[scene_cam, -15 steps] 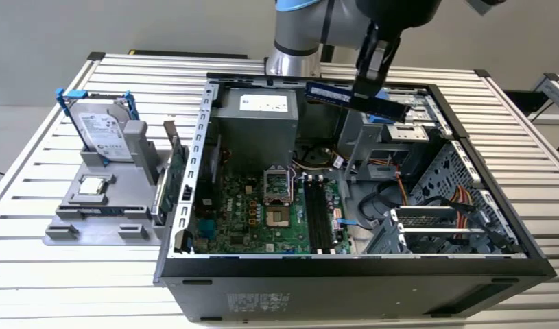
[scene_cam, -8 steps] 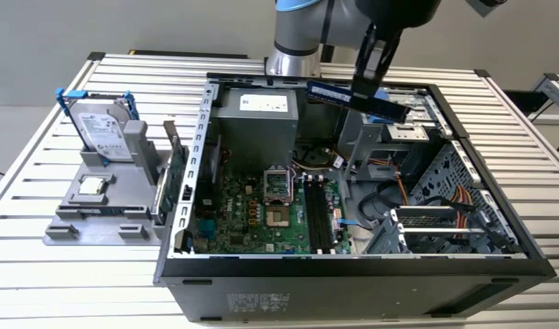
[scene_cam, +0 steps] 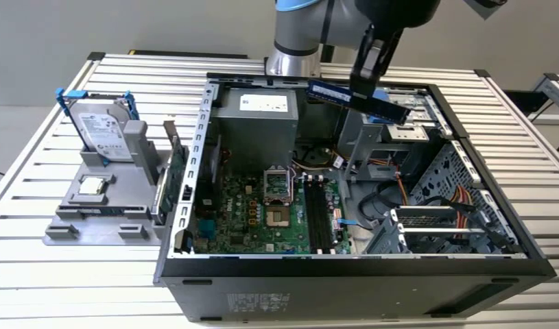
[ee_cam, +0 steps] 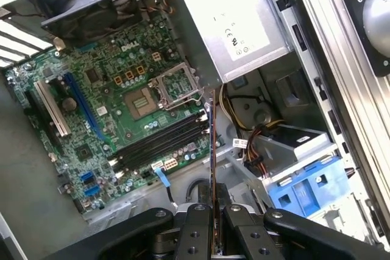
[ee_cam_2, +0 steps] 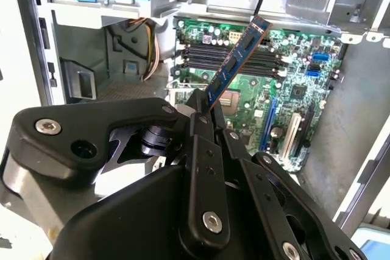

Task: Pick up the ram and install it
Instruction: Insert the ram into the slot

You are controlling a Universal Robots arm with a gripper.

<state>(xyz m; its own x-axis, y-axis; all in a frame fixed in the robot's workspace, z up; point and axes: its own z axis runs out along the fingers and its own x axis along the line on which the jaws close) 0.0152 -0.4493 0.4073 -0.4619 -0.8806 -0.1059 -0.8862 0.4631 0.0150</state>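
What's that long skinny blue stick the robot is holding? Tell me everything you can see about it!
It is the ram, a thin, long, flat circuit-board stick, blue with a row of dark chips on its face. The black metal gripper clamps it, and nothing else touches it. It hangs tilted in the air above the open black computer case, not plugged in; the green motherboard with its long black slots lies lower down inside.

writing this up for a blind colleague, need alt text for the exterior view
The arm's hand holds the ram tilted in the air above an open computer case lying on a slatted table. The motherboard lies exposed below, and a hard drive stands at the exterior view's left.
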